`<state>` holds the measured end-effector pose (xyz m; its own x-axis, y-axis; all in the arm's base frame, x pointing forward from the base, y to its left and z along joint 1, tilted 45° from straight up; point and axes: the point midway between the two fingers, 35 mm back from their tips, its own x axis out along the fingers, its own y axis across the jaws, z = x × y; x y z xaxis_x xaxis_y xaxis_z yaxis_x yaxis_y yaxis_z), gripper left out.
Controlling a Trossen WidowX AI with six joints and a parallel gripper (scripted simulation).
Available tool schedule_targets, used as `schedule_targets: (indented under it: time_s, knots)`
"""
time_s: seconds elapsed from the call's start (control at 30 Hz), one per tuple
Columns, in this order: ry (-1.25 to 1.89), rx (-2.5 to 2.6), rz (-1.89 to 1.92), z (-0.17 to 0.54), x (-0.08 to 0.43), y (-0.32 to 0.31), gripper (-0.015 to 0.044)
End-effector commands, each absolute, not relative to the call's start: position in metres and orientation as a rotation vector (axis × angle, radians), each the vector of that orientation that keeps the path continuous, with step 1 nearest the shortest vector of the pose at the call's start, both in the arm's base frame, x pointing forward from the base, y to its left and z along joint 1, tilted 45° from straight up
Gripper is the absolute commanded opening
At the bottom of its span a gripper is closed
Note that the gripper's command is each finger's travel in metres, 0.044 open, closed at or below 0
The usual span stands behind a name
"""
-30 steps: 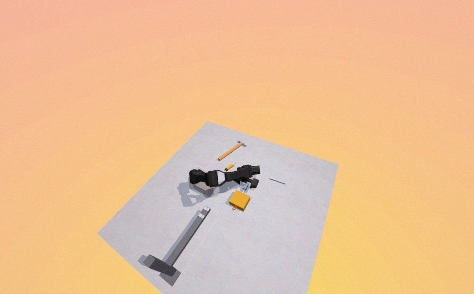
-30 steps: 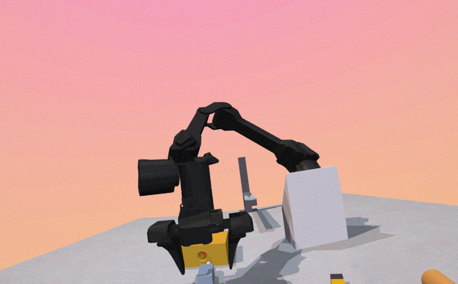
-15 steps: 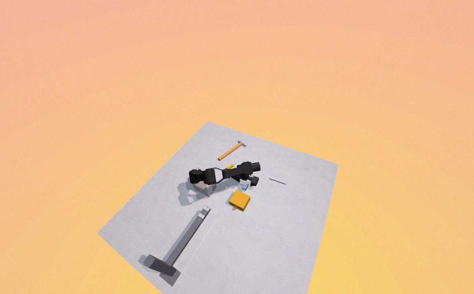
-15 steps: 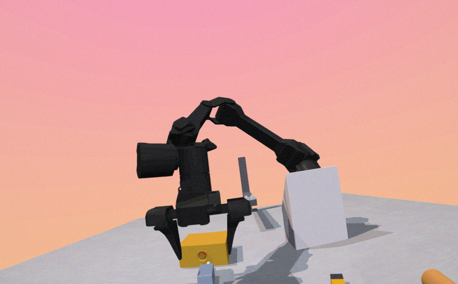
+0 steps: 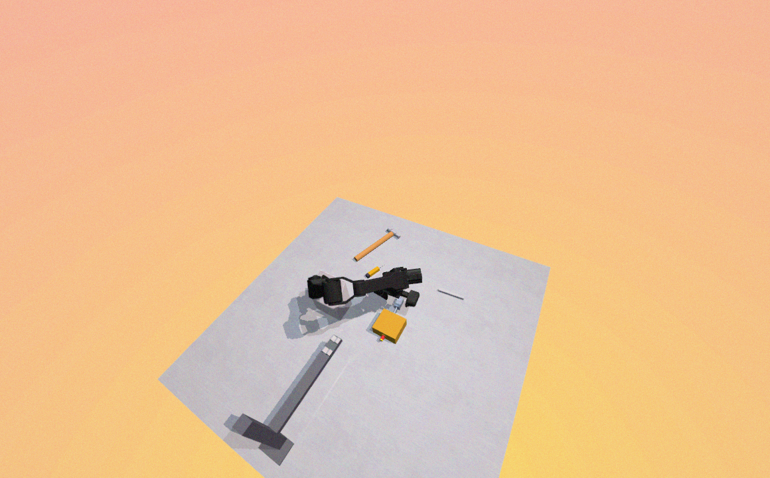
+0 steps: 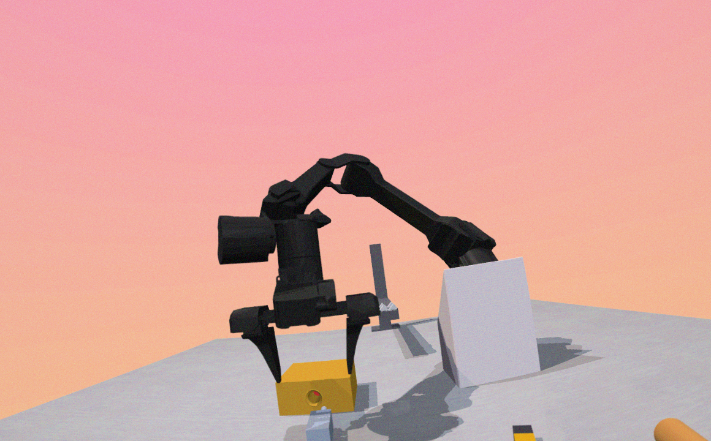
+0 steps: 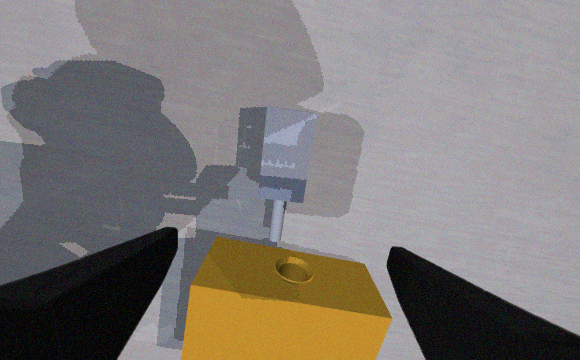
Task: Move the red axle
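Red axle (image 5: pixel 382 338) (image 6: pixel 317 393): seated in the beam's bore, one end protruding.
Yellow beam (image 5: pixel 389 325) (image 6: pixel 317 389) (image 7: pixel 285 325): rested on the tabletop (image 5: pixel 464 356) (image 6: pixel 155 400) (image 7: pixel 470 150).
Gripper (image 6: pixel 314 378) (image 7: pixel 286 247): fingers spread wide, nothing clamped.
Blue-grey block (image 5: pixel 398 302) (image 6: pixel 319 425) (image 7: pixel 288 145): placed near the bored face.

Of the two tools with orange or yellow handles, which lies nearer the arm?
The small yellow-handled tool with a black end; the orange-handled hammer lies farther off.
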<state>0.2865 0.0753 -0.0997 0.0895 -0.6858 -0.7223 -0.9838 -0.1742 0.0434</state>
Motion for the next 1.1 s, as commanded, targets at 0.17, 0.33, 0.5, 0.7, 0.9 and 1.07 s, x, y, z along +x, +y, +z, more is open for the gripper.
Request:
schedule_targets:
  time_s: [0.17, 0.33, 0.5, 0.7, 0.9, 1.07]
  knots:
    - [1.635, -1.874, 0.777, -0.006, 0.312, -0.016, 0.0440]
    - [1.649, -1.870, 0.748, 0.018, 0.308, -0.043, 0.0440]
    - [1.649, -1.870, 0.749, 0.016, 0.309, -0.044, 0.0440]
    - [1.648, -1.869, 0.749, 0.010, 0.310, -0.050, 0.0440]
    - [1.648, -1.869, 0.749, 0.003, 0.311, -0.057, 0.0440]
    - [1.649, -1.870, 0.749, -0.003, 0.312, -0.063, 0.0440]
